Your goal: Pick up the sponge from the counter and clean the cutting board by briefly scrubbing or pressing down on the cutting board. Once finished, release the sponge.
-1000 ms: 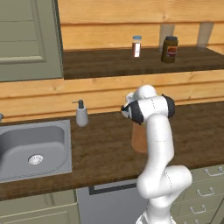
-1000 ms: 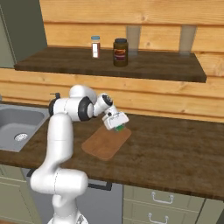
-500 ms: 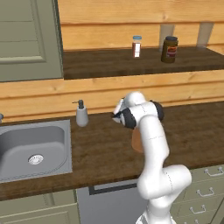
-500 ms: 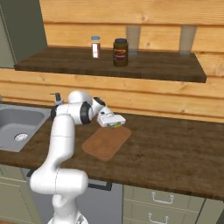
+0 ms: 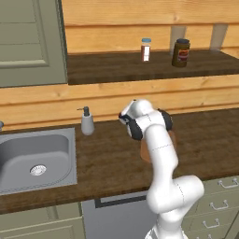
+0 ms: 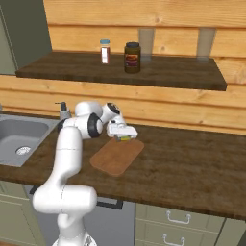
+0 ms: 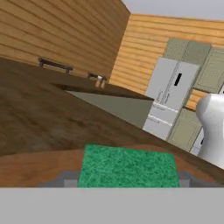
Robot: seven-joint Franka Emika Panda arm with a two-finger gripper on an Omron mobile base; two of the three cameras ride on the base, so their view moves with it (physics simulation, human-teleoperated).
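At much the same height as a second ago, the gripper (image 6: 126, 138) now reaches out nearly level over the far end of the cutting board (image 6: 116, 156), its fingers clamped on the sponge (image 6: 124, 138). From the hand view the sponge (image 7: 127, 167) shows its green top just above the board (image 7: 35, 165). The dark wood-grain bench (image 6: 192, 166) stretches bare to the right of the board, with the steel sink (image 5: 37, 158) set in well to the left and a soap dispenser (image 5: 87, 122) near the wall. Above runs a dark shelf (image 6: 120, 72) carrying a small bottle (image 6: 104, 51) and a jar (image 6: 131, 57).
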